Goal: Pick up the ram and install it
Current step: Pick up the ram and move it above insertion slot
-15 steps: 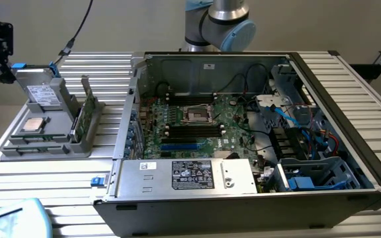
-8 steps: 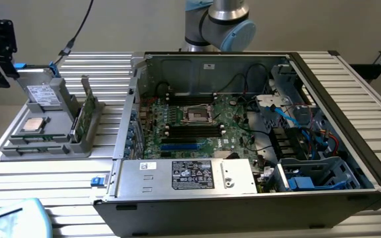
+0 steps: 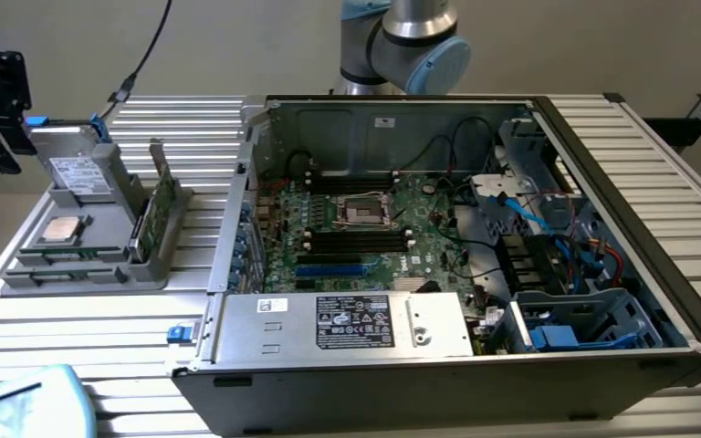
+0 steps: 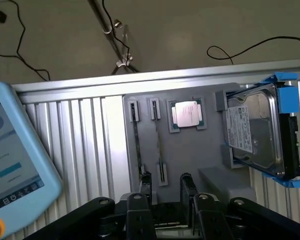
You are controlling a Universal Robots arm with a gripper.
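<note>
Teach pendant point(image 4: 12, 160) cropped at edge

Ribbed aluminium table point(image 3: 95, 328) against a plain beige wall point(image 3: 229, 46).
Past the table's far edge in the wrist view, pale bare floor point(image 4: 190, 30), crossed by thin black cables point(image 4: 23, 42) and 1 slanting metal rod point(image 4: 107, 27); soft, even light, faint shadows beside the cables.

Robotics lab, aluminium-profile bench point(image 3: 83, 338), opened computer case point(image 3: 448, 397), teach pendant point(image 4: 15, 165)

Tool point(image 4: 166, 181) hovering, pointing down, fingers point(image 4: 146, 184) spread apart.
</note>
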